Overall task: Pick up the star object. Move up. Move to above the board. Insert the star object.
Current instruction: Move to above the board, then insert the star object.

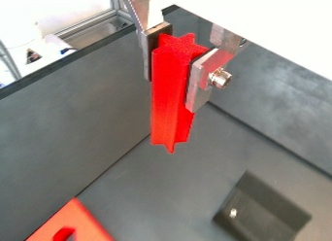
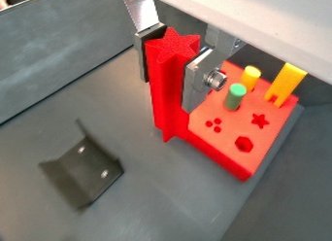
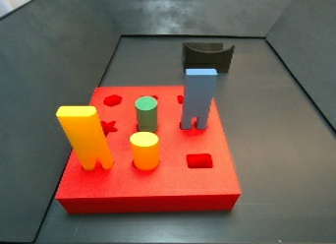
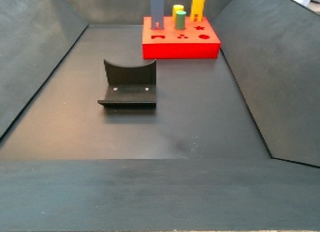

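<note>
Gripped between the closed-in fingers (image 2: pixel 201 75) of the gripper (image 2: pixel 176 62), the star object (image 2: pixel 166 89) is being held up just beside the board (image 2: pixel 240 153), so a small tilt can't be jamming it at the star hole (image 2: pixel 259 120).

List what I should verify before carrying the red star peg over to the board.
1. Grasp: gripper jaws shut on the tall slim bright-red ridged star peg: ok.
2. Peg off the dark floor, since neither side view shows it standing there: ok.
3. Star hole in the large flat red square board unfilled: ok.
4. Peg above the board: not ok; in a wrist view it hangs beside the board's edge.
5. Clearance over the tall yellow block: ok.
</note>
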{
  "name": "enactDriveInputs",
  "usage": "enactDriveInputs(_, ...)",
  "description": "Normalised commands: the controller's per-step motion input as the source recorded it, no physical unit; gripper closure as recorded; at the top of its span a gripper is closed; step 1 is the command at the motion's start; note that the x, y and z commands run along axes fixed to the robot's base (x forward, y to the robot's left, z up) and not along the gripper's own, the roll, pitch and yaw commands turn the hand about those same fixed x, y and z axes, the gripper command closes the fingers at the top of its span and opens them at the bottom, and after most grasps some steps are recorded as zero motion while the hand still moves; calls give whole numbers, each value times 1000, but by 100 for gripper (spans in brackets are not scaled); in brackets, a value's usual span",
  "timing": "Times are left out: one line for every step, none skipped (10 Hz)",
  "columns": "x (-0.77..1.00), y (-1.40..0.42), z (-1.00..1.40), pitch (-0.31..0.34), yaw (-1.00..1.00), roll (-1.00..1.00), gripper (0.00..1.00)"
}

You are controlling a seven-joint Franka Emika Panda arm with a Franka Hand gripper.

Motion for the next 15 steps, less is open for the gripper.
enactDriveInputs(210, -1000, 105, 135, 6, -7, 100)
enactDriveInputs(219, -1000, 108, 137, 7, 0, 100)
enactDriveInputs(229, -1000, 108, 131, 8, -3, 100)
enactDriveInputs(239, -1000, 114, 131, 7, -4, 100)
enactDriveInputs(251, -1000, 118, 129, 8, 2, 100)
enactDriveInputs(263, -1000, 119, 127, 7, 8, 100)
enactDriveInputs(274, -910, 122, 138, 9, 11, 100)
enactDriveInputs(240, -708, 99, 139, 7, 16, 100)
enactDriveInputs(163, -371, 57, 128, 10, 34, 100)
enactDriveInputs(114, -226, 39, 105, 10, 44, 100)
enactDriveInputs(-29, 0, 0, 0, 0, 0, 100)
enactDriveInputs(-286, 0, -263, -60, 46, 16, 100)
enactDriveInputs(-540, 0, -414, -96, 174, 36, 100)
enactDriveInputs(-591, -89, -511, -116, 257, 71, 100)
enactDriveInputs(-637, -183, -583, -146, 360, 89, 100)
